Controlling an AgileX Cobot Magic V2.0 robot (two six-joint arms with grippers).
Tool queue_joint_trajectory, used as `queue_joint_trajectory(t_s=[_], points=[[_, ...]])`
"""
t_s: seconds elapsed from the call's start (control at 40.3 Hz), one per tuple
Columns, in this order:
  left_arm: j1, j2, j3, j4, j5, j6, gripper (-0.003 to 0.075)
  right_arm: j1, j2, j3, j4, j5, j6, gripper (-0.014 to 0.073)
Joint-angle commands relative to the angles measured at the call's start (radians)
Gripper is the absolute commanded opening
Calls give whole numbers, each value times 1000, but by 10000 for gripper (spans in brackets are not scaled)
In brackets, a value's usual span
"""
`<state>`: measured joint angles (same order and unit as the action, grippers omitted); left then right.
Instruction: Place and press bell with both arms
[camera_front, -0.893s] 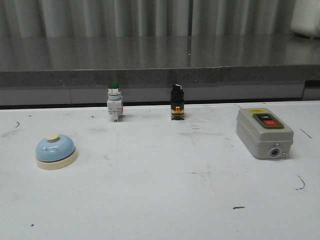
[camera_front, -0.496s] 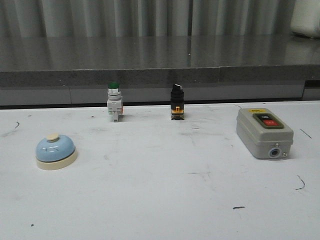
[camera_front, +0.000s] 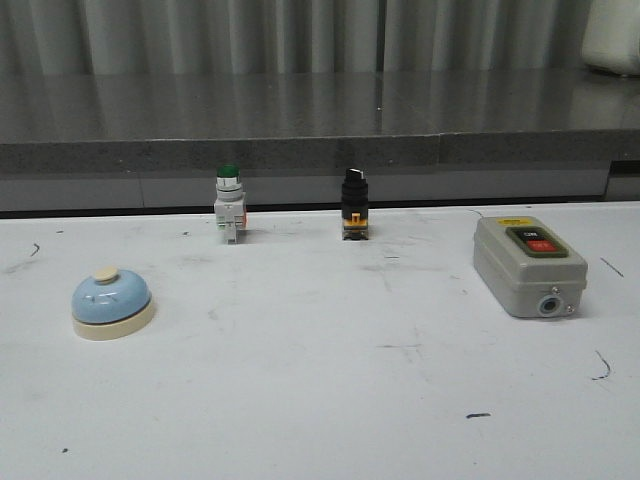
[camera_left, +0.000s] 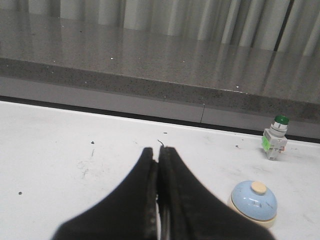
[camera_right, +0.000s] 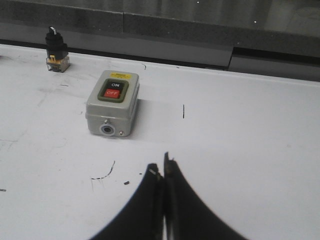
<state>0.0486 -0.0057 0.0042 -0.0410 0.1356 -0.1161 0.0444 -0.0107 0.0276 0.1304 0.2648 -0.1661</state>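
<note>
We hold both pincers closed and empty above the surface (camera_front: 320, 400). The fingers of our left pincer (camera_left: 159, 165) are pressed together, and so are those of our right pincer (camera_right: 163, 172); neither grips anything.

The bell (camera_left: 253, 202) sits upright on the surface, near our left pincer and off to one side of its tips, untouched. Just beyond the bell from that pincer stands the green-capped pushbutton (camera_left: 275, 137). Ahead of our right pincer lies the grey switch box (camera_right: 112, 102), with the black selector switch (camera_right: 56, 49) farther off; the bell is well apart from that pincer and out of its camera's sight.

The main risk, we judge, is reaching with our left pincer shut: closed fingers would shove the dome instead of straddling it. The smooth dome may also slip from a shallow grasp. A wide approach could knock the pushbutton over. For the pressing arm, the box's buttons are the nearest wrong target.
</note>
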Motion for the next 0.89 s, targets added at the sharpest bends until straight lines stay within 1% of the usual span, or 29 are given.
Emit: queue_joint_trajectory(t_s=[0.0,0.248,0.347,0.397,0.446,0.545,0.595,0.669,0.769,0.868], points=[[0,-16,25,-9,-78,-7,-20,-6,-16,-7,6,-81,-2,-59],[0,-16,25,-9,-78,-7,-20,-6,-16,-7,6,-83,-2,-59],[0,-16,25,-9,-91,-7,-20,-6,-16,-7,19,-115,-2,-59],[0,-16,25,-11,-126,-7,-20,-6,-16,-7,42,-144,-2,-59],[0,-16,24,-11,-192,-7,-20,-6,-16,-7,56,-182,-2,-59],[0,-16,16,-11,-381,-7,-20,-6,-16,-28,71,-252,-2,-59],[0,-16,-14,-21,-413,-7,-20,-6,-16,-59,77,-265,-2,-59],[0,-6,-90,-30,-365,-7,-20,-6,-16,-124,77,-248,-2,-59],[0,36,-220,-30,-230,-7,-20,-6,5,-228,77,-192,-2,-59],[0,135,-336,-20,-92,-4,-20,-6,86,-346,77,-118,-2,-59]])
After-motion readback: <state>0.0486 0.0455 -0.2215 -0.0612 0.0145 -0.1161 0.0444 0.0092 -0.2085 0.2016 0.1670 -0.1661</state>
